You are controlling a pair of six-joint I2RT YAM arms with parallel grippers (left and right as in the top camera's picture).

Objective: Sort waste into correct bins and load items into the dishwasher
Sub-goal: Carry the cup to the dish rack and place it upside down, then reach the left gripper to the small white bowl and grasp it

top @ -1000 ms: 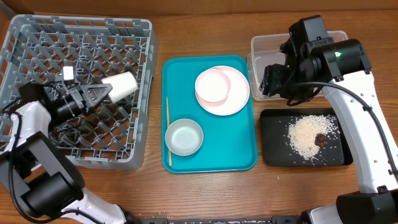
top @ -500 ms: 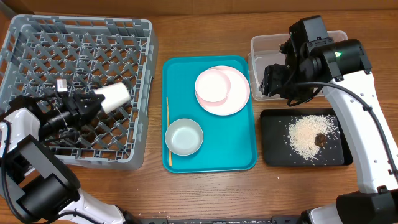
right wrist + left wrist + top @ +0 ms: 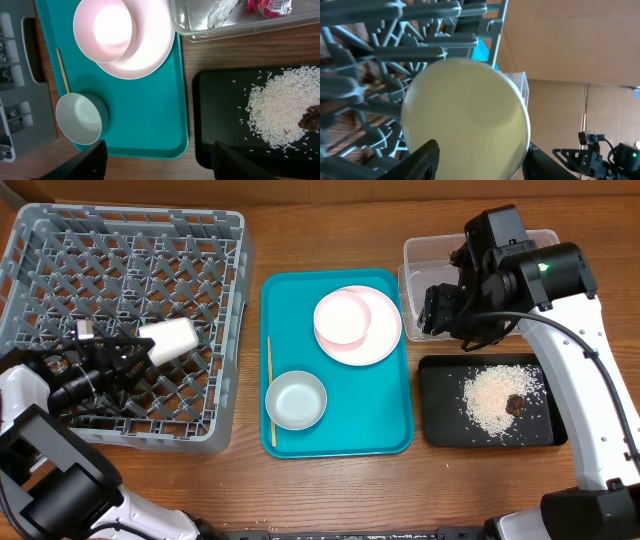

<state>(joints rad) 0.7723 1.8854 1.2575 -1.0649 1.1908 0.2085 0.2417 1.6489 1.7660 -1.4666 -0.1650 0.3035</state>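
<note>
The white cup (image 3: 172, 339) lies on its side in the grey dishwasher rack (image 3: 60, 240). My left gripper (image 3: 135, 352) is open, its fingers flanking the cup's rim. On the teal tray sit the small pink bowl atop the large plate (image 3: 385, 330), the grey bowl (image 3: 296, 400) and the wooden stick (image 3: 270, 390). My right gripper (image 3: 437, 310) hangs open and empty over the front edge of the clear tub. The clear tub (image 3: 240, 27) holds the red wrapper (image 3: 265, 5) and white paper (image 3: 220, 10). Rice (image 3: 500, 395) and a brown lump (image 3: 515, 405) lie on the black tray (image 3: 440, 430).
The teal tray (image 3: 385, 435) lies mid-table between the rack and the two bins. The right arm's body covers part of the clear tub from above. Bare wood runs along the front edge.
The left gripper has opened and drawn back to the left, lowering the cup deeper into the rack. The right arm has not moved.
</note>
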